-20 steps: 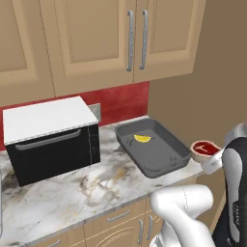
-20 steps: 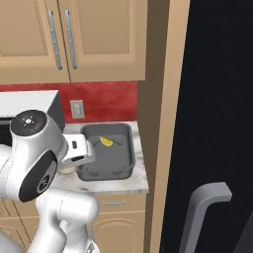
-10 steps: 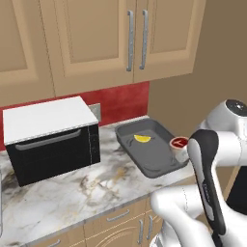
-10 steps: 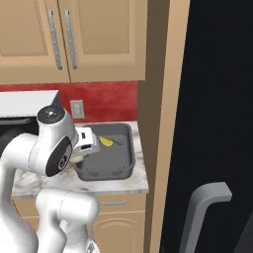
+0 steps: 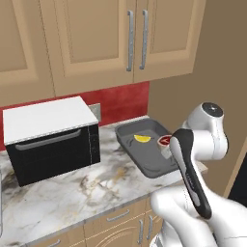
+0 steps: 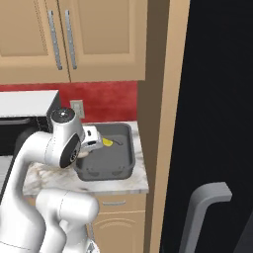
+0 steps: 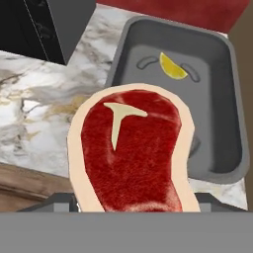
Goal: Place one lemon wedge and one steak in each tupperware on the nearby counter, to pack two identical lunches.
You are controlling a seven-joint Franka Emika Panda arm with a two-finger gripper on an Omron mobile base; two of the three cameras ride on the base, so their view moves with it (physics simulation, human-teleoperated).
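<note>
1. While the arm reaches over the right end of the table [image 5: 72, 193], the end effector [image 5: 166, 144] hangs above the near right part of the grey tray [image 5: 144, 164], its jaws spread wide around a steak [image 7: 131, 153] that it grips.
2. Seen from the hand view, the steak sits right at the end effector, red with a pale fat rim and a light T-shaped bone mark, and it hides the finger tips (so the contact itself cannot be seen).
3. Beyond the steak lies the tray, a shallow dark grey rectangle standing on the marbled top at its right end, close to the right edge and reaching back toward the red wall.
4. One lemon wedge [image 7: 172, 67] lies on the tray floor toward its far side, close to the steak and the end effector.
5. From the right base view, the end effector [image 6: 94, 141] is over the tray's [image 6: 126, 163] left part, just beside the wedge [image 6: 107, 143].
6. A black microwave with a white top [image 5: 48, 137] stands on the table to the left of the tray, near the back edge.
</note>
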